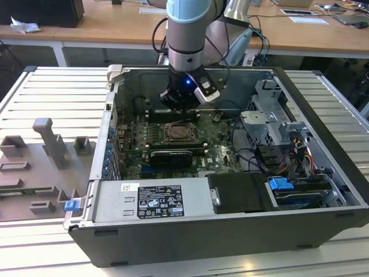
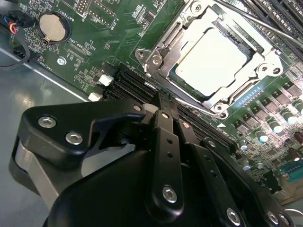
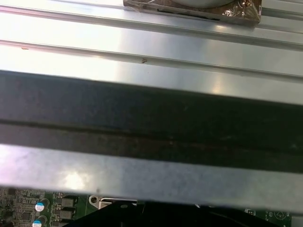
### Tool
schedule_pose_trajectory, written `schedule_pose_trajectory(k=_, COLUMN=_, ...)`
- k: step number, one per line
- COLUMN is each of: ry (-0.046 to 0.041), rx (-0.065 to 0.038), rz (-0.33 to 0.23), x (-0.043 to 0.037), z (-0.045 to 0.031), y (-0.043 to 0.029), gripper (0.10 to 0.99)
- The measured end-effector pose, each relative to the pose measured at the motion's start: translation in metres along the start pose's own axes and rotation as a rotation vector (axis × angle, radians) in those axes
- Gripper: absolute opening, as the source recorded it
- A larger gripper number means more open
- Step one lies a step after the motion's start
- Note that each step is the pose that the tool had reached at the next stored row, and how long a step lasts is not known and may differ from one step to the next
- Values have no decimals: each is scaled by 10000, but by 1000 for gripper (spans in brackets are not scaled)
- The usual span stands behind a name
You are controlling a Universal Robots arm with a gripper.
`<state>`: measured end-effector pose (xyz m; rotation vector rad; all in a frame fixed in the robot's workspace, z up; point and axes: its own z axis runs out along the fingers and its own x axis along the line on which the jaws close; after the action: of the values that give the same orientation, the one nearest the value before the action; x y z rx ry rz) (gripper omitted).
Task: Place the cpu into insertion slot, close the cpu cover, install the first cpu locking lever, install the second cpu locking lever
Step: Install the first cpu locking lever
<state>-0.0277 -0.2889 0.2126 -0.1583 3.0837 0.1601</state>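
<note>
The cpu (image 2: 213, 59) lies flat in the insertion slot (image 1: 179, 133), its dull silver top showing through the window of the cpu cover (image 2: 163, 56), which is lowered over it. One thin locking lever (image 2: 251, 20) runs along one side of the socket, and another (image 2: 191, 103) lies along the side nearest the gripper. My gripper (image 2: 160, 98) hangs just above the board beside the socket with its fingers closed together and nothing seen between them. In the exterior view the gripper (image 1: 183, 111) stands right behind the socket inside the open computer case.
Black memory slots (image 2: 128, 82) run beside the socket under the fingertips. A coin battery (image 2: 53, 26) sits on the green board. The case wall (image 3: 151, 118), a power supply (image 1: 155, 199) and drive cages with cables (image 1: 282, 144) surround the board. Grey fixtures (image 1: 52, 144) stand on the ribbed table.
</note>
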Motion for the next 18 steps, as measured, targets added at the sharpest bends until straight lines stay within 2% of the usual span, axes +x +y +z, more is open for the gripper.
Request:
schedule_pose_trajectory(k=11, ry=6, rx=56, rz=-3, x=-19, z=33, y=-5, gripper=106)
schedule_pose_trajectory(k=18, ry=25, rx=226, rz=-9, x=-21, z=54, y=-8, gripper=106)
